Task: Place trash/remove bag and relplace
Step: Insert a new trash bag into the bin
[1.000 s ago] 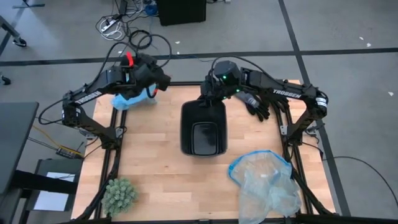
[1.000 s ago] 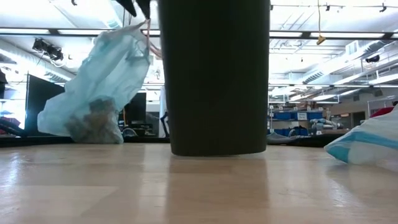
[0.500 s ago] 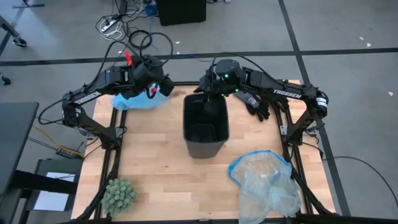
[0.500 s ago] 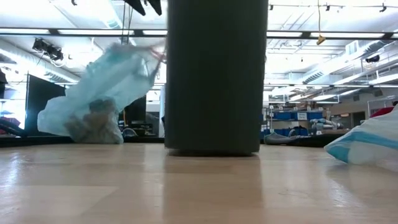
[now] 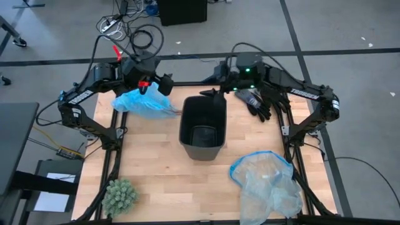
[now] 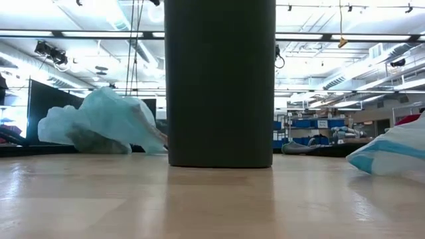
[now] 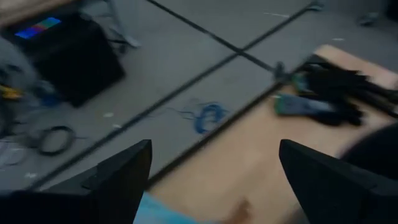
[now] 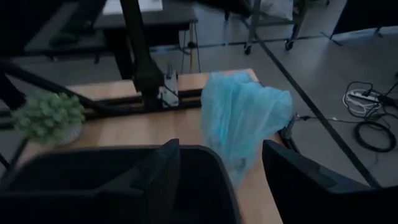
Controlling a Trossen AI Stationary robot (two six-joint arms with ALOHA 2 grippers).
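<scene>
Trash sat inside the blue bag (image 5: 142,103), which lay slumped on the bench (image 5: 150,169) beside the black bin (image 5: 202,126). My left tool (image 5: 152,85) hung wide above it, holding nothing. My right tool (image 5: 217,94) was half open over the bin's rim.

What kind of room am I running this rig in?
Probably a robotics lab or workshop: a wooden table on grey taped concrete floor, loose cables behind it, and shelving with blue bins under open ceiling lights.
</scene>
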